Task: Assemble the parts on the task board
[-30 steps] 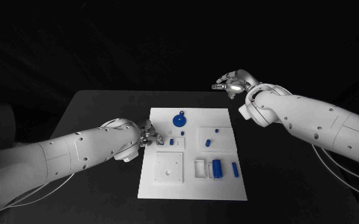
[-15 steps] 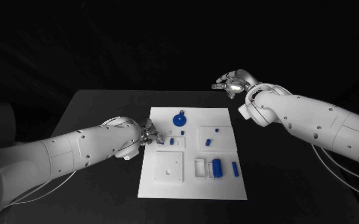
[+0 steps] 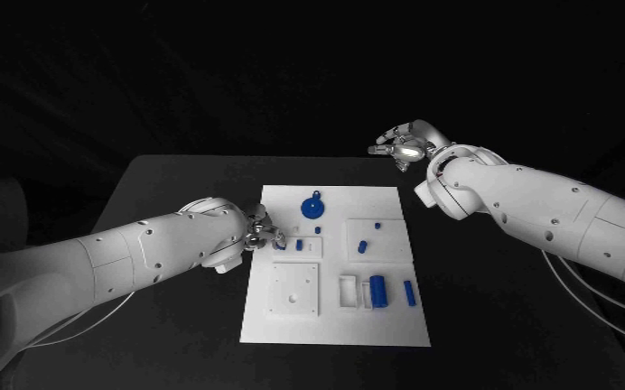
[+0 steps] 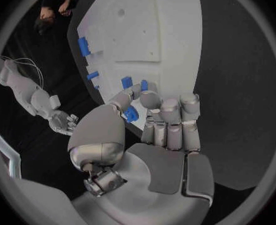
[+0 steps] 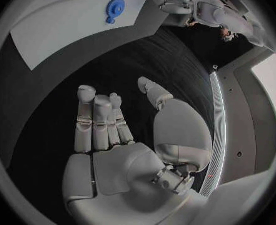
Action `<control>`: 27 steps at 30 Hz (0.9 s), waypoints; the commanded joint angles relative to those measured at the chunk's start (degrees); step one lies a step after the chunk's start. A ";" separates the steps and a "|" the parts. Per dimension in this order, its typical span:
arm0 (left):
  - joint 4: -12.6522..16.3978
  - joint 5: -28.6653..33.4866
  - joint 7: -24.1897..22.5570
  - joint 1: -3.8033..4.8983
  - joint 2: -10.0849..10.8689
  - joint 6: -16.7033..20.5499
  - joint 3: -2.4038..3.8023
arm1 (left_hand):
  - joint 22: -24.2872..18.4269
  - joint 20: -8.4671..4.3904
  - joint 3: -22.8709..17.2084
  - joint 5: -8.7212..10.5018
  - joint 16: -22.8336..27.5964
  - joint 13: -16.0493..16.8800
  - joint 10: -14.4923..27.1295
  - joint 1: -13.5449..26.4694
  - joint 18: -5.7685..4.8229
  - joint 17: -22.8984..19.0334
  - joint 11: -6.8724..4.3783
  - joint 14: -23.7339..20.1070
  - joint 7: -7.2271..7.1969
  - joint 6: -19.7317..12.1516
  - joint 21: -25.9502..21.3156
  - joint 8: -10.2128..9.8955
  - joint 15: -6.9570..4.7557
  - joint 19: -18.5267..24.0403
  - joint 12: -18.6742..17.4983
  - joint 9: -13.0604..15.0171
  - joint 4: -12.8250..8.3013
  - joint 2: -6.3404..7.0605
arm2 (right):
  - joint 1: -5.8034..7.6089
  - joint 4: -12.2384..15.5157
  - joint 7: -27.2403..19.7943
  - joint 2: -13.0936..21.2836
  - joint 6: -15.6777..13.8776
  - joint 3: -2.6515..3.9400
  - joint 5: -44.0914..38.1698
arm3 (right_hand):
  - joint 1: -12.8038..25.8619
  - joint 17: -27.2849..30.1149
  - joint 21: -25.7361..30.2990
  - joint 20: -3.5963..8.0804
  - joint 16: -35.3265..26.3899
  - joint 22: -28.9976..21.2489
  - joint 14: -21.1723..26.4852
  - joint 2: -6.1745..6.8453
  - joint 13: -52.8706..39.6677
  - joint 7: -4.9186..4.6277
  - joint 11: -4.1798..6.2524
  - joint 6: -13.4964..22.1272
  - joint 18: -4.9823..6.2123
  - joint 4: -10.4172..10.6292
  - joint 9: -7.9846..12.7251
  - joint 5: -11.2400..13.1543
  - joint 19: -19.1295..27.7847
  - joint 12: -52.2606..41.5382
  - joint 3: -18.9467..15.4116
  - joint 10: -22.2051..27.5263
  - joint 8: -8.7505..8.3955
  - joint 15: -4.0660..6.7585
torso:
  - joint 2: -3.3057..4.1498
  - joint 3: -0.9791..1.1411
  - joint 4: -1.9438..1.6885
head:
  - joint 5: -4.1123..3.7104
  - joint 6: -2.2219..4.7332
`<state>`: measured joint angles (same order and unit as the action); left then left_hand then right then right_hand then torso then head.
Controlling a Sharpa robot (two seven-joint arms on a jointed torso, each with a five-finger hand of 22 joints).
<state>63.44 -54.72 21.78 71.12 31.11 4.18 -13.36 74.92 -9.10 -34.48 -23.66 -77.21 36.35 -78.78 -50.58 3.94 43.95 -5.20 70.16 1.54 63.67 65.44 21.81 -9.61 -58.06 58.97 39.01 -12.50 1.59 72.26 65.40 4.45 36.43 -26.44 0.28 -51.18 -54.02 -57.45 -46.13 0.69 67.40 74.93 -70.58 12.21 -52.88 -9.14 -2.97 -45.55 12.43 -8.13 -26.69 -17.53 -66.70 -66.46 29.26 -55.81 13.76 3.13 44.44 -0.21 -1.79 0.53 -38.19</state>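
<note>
- Board (image 3: 332,336) lies flat in the middle of your black worktop (image 3: 170,182), long side running away from the robot
- Your left hand (image 3: 261,236) sits at the board's left edge, about halfway along it; in the left wrist view the fingers (image 4: 169,110) are curled together over that edge and a small blue part (image 4: 130,114) shows between thumb and fingers, so it looks pinched, though you cannot be fully sure of contact
- Just beside that hand on the board you see two short blue pegs (image 3: 300,246), one close to the other
- A blue round part with a tab (image 3: 312,208) lies near the board's far end
- Right of centre, a raised white square (image 3: 370,238) carries two small blue pieces
- At the near end you have a white square block (image 3: 294,289) on the left, then a white frame (image 3: 347,292), a blue cylinder (image 3: 379,292) and a thin blue bar (image 3: 409,293) side by side
- Your right hand (image 3: 406,146) hangs above the worktop's far edge, well apart from the board; its fingers (image 5: 97,120) are partly curled, close together and hold nothing
</note>
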 commanded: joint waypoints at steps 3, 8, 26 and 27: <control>-0.38 -0.34 1.05 -0.39 -0.56 -3.02 -0.29 | 0.79 -6.15 -3.44 -0.40 -0.41 0.06 -1.57 -0.94 1.17 0.06 -1.92 1.59 -2.29 4.31 0.25 2.64 -2.06 -0.15 0.33 3.01 -3.58 -0.49 | -0.09 -0.03 -0.47 -0.10 0.75 0.03 -0.20 | 0.16 0.08 0.20 0.39 0.19 1.00 0.12 -0.34 0.06 -0.38 0.00 0.01 2.57 0.20 0.06 -0.26 -0.14 -0.33 0.00 0.06 0.29 0.25 | -0.03 -0.01 -0.06 | -0.05 -0.08; -0.72 -0.35 0.92 -0.33 -0.90 -1.52 -0.28 | 0.79 -6.14 -3.45 -0.42 -0.42 0.06 -1.56 -0.97 1.16 0.06 -1.93 1.59 -2.29 4.31 0.26 2.66 -2.04 -0.15 0.34 3.05 -3.54 -0.53 | -0.10 -0.04 -0.49 -0.17 0.77 0.03 -0.20 | 0.15 0.08 0.20 0.39 0.19 1.00 0.12 -0.35 0.08 -0.38 0.00 0.01 2.57 0.19 0.06 -0.27 -0.14 -0.34 0.00 0.06 0.29 0.25 | -0.02 -0.02 -0.08 | 0.00 -0.10; -0.20 -0.36 0.32 -0.17 -1.48 -1.63 -0.27 | 0.76 -6.01 -2.82 -1.33 -0.63 0.12 -1.62 0.09 1.07 0.07 -2.17 1.67 -2.62 5.43 0.39 3.77 -1.98 -0.18 0.78 4.19 -2.86 -0.19 | -0.11 -0.01 -0.49 -0.23 0.79 0.03 -0.20 | 0.12 0.09 0.21 0.39 0.20 1.01 0.12 -0.36 0.14 -0.38 0.00 0.02 2.57 0.16 0.07 -0.29 -0.14 -0.39 -0.01 0.08 0.29 0.25 | -0.02 -0.04 -0.07 | -0.09 -0.09; -0.18 -0.38 0.36 -0.17 -1.52 -1.49 -0.27 | 0.76 -6.01 -2.83 -1.33 -0.63 0.12 -1.62 0.09 1.07 0.07 -2.18 1.67 -2.62 5.44 0.39 3.78 -1.98 -0.18 0.79 4.20 -2.86 -0.19 | -0.11 -0.01 -0.49 -0.23 0.79 0.03 -0.20 | 0.12 0.09 0.21 0.39 0.20 1.01 0.12 -0.36 0.14 -0.38 0.00 0.02 2.57 0.16 0.07 -0.29 -0.14 -0.39 -0.01 0.09 0.29 0.25 | -0.02 -0.05 -0.08 | -0.08 -0.08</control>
<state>62.75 -55.02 22.19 71.40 30.14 3.49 -13.41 74.90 -9.10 -34.25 -24.79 -77.66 36.41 -78.79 -50.58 4.01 43.94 -5.19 70.16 1.53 63.67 65.44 25.47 -9.61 -58.06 59.46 39.02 -12.74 1.60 72.17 65.33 4.45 36.25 -26.38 0.28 -51.18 -54.02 -57.46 -46.13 0.69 67.40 74.92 -70.58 12.21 -52.82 -9.10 -2.97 -45.38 12.43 -8.14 -26.70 -17.53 -66.70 -66.57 29.26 -55.81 13.76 3.13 44.42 -0.23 -1.83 0.44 -38.31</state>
